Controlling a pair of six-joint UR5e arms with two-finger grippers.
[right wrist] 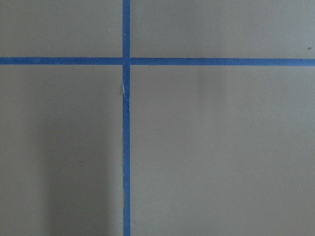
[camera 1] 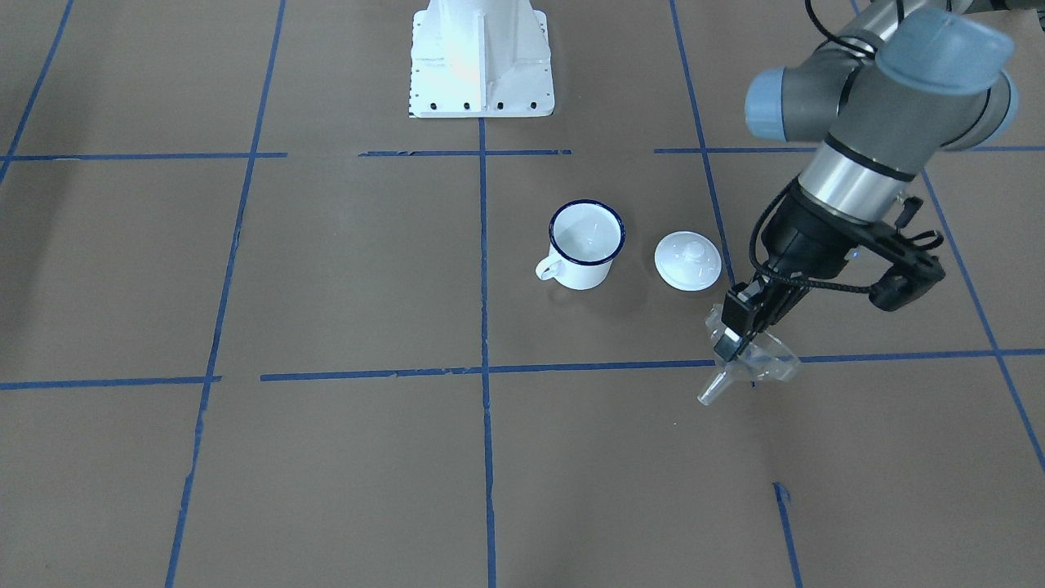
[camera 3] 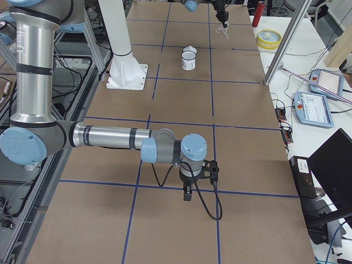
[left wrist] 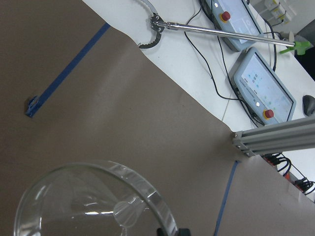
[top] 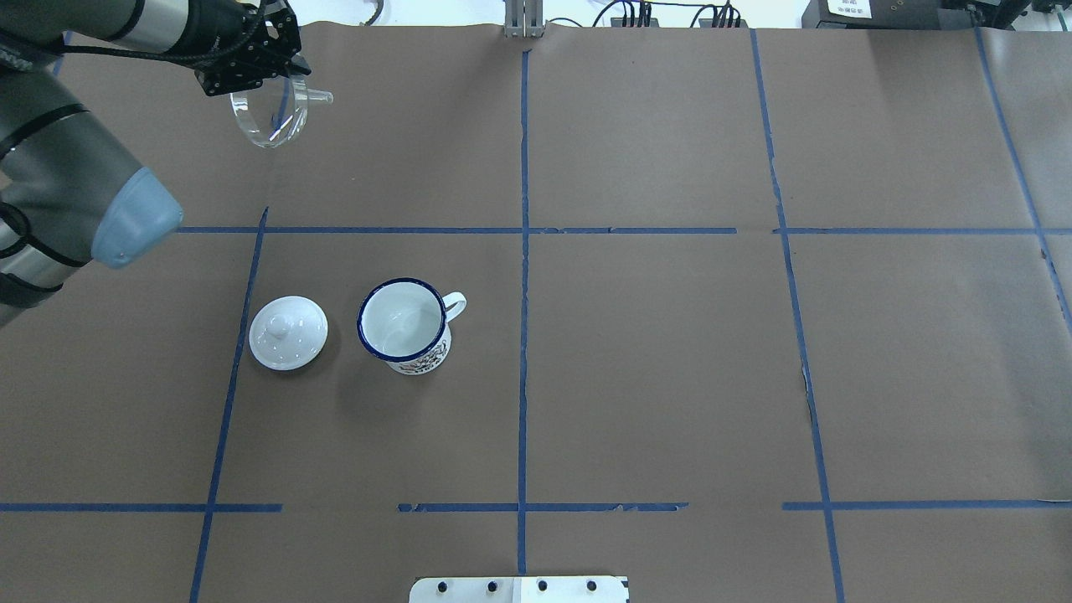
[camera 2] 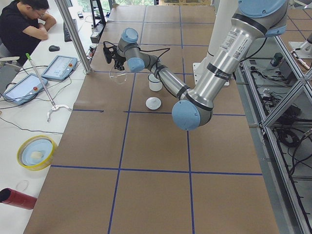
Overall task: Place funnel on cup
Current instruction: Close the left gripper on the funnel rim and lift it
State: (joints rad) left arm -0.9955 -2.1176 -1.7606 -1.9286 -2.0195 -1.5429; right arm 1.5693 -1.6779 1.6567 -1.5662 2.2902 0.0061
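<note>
The clear funnel (camera 1: 755, 365) hangs tilted in my left gripper (camera 1: 732, 336), which is shut on its rim and holds it above the table. In the overhead view the funnel (top: 270, 115) is at the far left, well beyond the cup (top: 404, 325), its spout pointing right. The left wrist view shows the funnel's mouth (left wrist: 93, 201) from close up. The white mug with a blue rim (camera 1: 586, 243) stands upright and empty, handle on its side. My right gripper (camera 3: 187, 193) shows only in the exterior right view, low over the table; it is open.
A white knobbed lid (camera 1: 688, 260) lies beside the cup, between it and the left arm; it also shows in the overhead view (top: 288, 332). The foot of a white post sits behind the cup. Operator tablets (left wrist: 261, 86) and a person (camera 2: 22, 24) are past the far table edge.
</note>
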